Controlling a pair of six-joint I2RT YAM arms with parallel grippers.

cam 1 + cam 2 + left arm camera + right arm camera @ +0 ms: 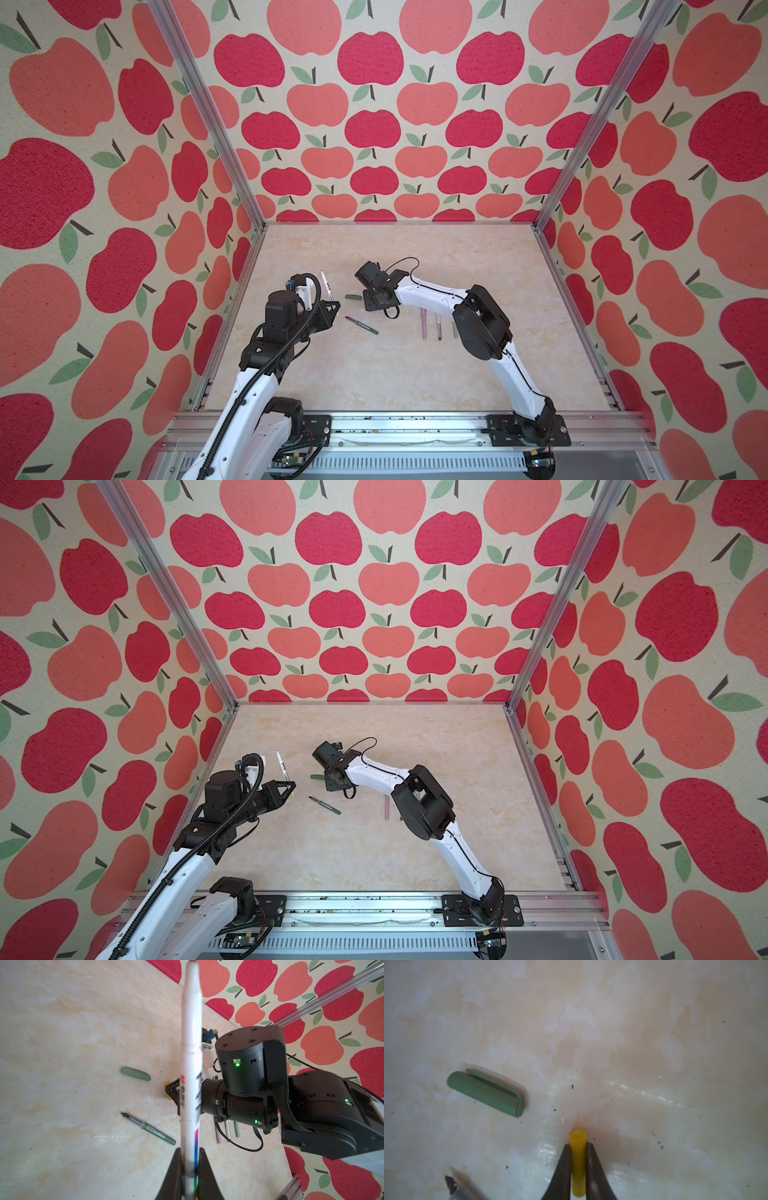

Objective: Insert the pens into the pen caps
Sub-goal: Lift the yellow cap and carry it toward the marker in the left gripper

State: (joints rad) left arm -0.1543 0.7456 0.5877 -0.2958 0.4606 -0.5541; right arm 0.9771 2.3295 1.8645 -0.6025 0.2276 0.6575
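Progress check: the pair in hand is not joined yet. Your left tool (191, 1174) is clamped low on the barrel of the white pen (191, 1059). The pen is raised off the surface (374, 374), with its tip pointing away from the arm. Your right tool (578, 1148) is closed on the yellow cap (577, 1136), one end of which pokes out past the tips. The cap is close over the surface, but I cannot tell whether it touches. Pen and cap are apart and not lined up, so mating them looks like your step in hand. The green pen (361, 325) lies uncapped, nib bare, between the two arms. The green cap (356, 297) lies near it, not touching. Under your right arm a pink pen (424, 326), a silver pen (438, 326) and a pale green pen (455, 330) lie side by side. Their upper ends are hidden, so I cannot tell whether they are capped. By this reading at least two pairs are left: white with yellow, then green.
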